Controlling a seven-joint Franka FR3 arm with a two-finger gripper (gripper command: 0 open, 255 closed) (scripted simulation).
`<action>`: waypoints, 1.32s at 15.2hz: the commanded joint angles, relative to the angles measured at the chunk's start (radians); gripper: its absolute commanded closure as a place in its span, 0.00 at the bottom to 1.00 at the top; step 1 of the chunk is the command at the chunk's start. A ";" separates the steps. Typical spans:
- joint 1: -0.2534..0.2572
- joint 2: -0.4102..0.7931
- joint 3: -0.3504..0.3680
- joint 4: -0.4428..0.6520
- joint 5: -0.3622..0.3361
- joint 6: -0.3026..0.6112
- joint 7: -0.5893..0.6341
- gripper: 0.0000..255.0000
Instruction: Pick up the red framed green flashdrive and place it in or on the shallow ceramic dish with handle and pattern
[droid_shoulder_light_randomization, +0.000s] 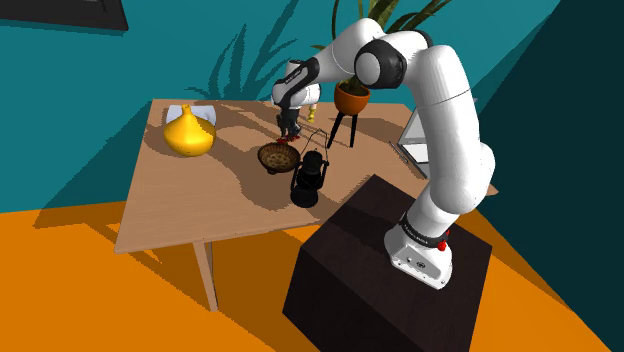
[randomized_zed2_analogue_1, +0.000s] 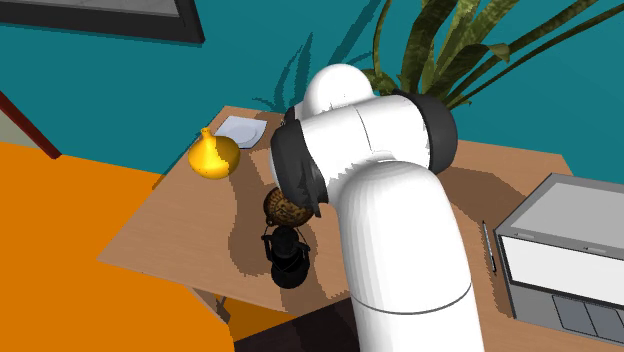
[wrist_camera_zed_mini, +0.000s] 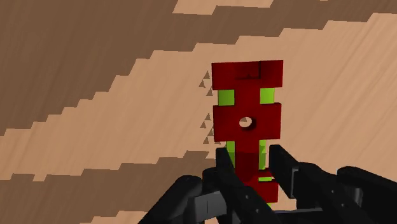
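- Two fingers (wrist_camera_zed_mini: 224, 167) of the gripper (wrist_camera_zed_mini: 251, 159) are nearly closed, clasping the flashdrive (wrist_camera_zed_mini: 229, 121) by its near end.
- Flashdrive stretches away from the fingertips over the table (wrist_camera_zed_mini: 95, 63); contact with the wood cannot be told.
- Dish (droid_shoulder_light_randomization: 277, 157) sits just beside the gripper, on its stand side; lantern (droid_shoulder_light_randomization: 307, 183) past it.

Teal walls (droid_shoulder_light_randomization: 80, 70), orange floor (droid_shoulder_light_randomization: 60, 290), 1 wooden table (droid_shoulder_light_randomization: 170, 210) against wall, dark-framed picture (randomized_zed2_analogue_1: 120, 12) hung high, leaf shadows on wall.
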 joint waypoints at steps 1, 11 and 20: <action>-0.013 -0.007 -0.004 0.023 -0.004 -0.046 -0.009 0.00; -0.045 0.060 0.004 0.083 0.004 -0.067 -0.031 0.00; -0.045 0.060 0.004 0.083 0.004 -0.067 -0.031 1.00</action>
